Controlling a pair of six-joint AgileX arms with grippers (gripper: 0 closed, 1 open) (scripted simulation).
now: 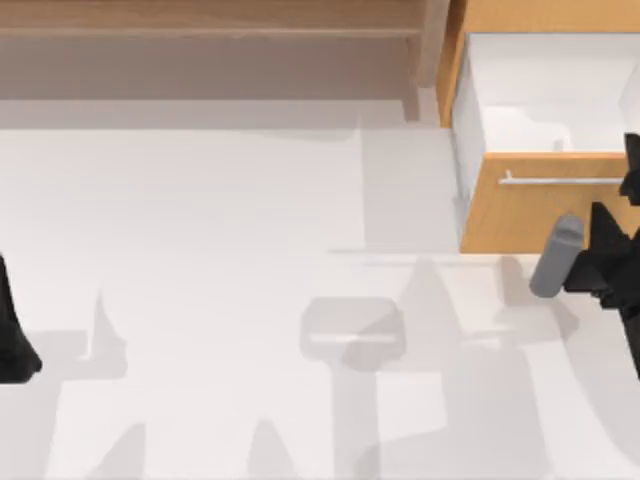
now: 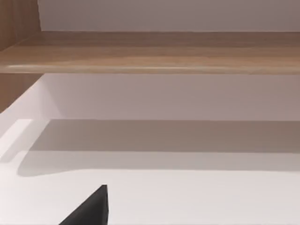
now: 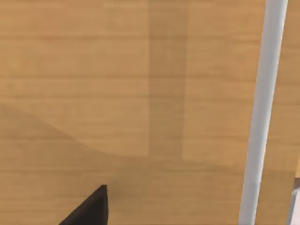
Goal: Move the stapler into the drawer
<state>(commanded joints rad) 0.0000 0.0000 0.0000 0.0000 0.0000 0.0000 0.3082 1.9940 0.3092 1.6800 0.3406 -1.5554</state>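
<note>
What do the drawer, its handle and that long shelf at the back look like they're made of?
The drawer front looks like light orange-brown wood with a matte finish; grain lines show in the right wrist view. Its inside is plain white, perhaps painted. The handle is a thin silvery bar, probably metal. The shelf looks like darker brown wood with streaky grain.

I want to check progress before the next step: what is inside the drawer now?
The drawer is pulled open, and its white inside looks bare. The right tool, at the handle, covers the far right part. The stapler is not in view.
</note>
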